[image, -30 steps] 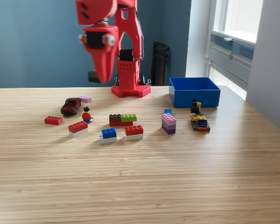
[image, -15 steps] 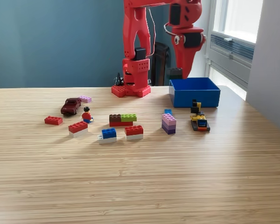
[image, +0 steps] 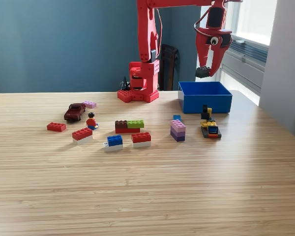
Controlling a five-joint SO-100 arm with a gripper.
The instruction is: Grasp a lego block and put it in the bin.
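Observation:
My red gripper (image: 208, 72) hangs above the middle of the blue bin (image: 205, 102) at the exterior view's right. A small dark lego block (image: 202, 72) sits at its fingertips, and the jaws look closed on it. The block is in the air, well above the bin's rim. Other lego pieces lie on the wooden table: a red brick (image: 56, 127), a red-and-white one (image: 82, 134), a blue-and-white one (image: 113, 142), another red-and-white one (image: 141, 139), a brown-green stack (image: 129, 126) and a purple stack (image: 177, 131).
The arm's red base (image: 137, 95) stands at the table's back, left of the bin. A dark red toy car (image: 74, 111), a pink brick (image: 90, 104) and a minifigure (image: 91, 121) lie at the left. A yellow-black lego vehicle (image: 209, 126) sits in front of the bin.
The arm has swung from the exterior view's left, just right of the toy car, across to the right, carrying the dark block to a spot over the bin. The table's pieces have not moved.

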